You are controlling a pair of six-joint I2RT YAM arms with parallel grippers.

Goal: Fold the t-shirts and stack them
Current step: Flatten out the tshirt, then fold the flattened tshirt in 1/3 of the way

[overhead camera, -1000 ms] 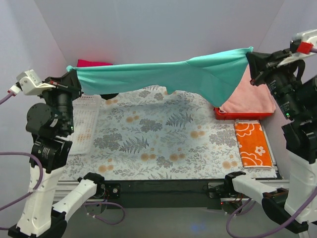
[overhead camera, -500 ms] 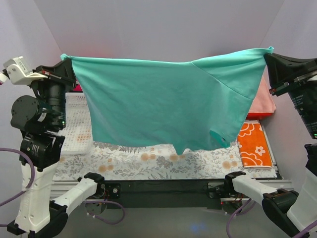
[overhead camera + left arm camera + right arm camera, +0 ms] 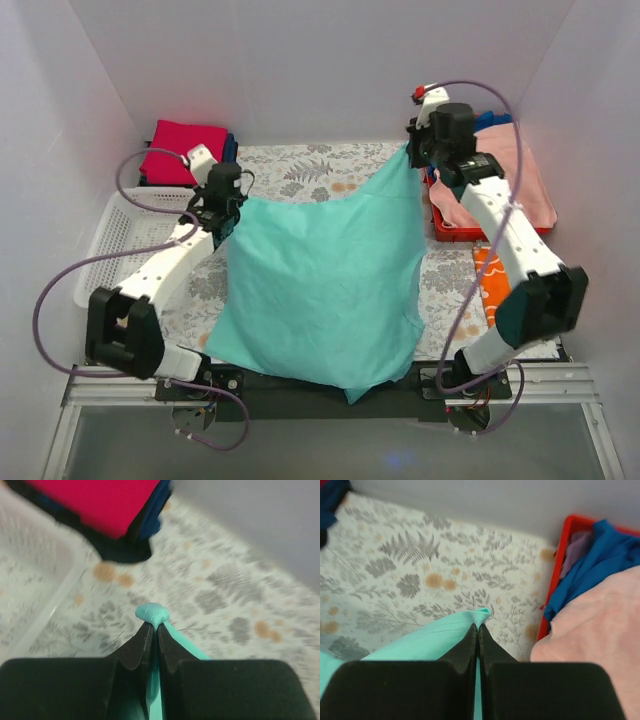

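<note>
The mint-teal t-shirt (image 3: pixel 320 280) hangs in the air from both grippers over the middle of the floral table, its lower edge hanging over the near edge. My left gripper (image 3: pixel 226 205) is shut on its far left corner (image 3: pixel 152 614). My right gripper (image 3: pixel 412 152) is shut on its far right corner (image 3: pixel 481 613). A folded magenta shirt (image 3: pixel 182 151) lies on dark blue and black ones at the far left; it also shows in the left wrist view (image 3: pixel 100 502).
A white mesh basket (image 3: pixel 110 235) stands at the left. A red tray (image 3: pixel 450 225) at the far right holds pink cloth (image 3: pixel 525 180) and blue cloth (image 3: pixel 600 565). An orange flowered towel (image 3: pixel 483 285) lies at the right edge.
Both arms have swung from holding the teal shirt high and stretched in the air to reaching forward and low, laying it down over the table.
</note>
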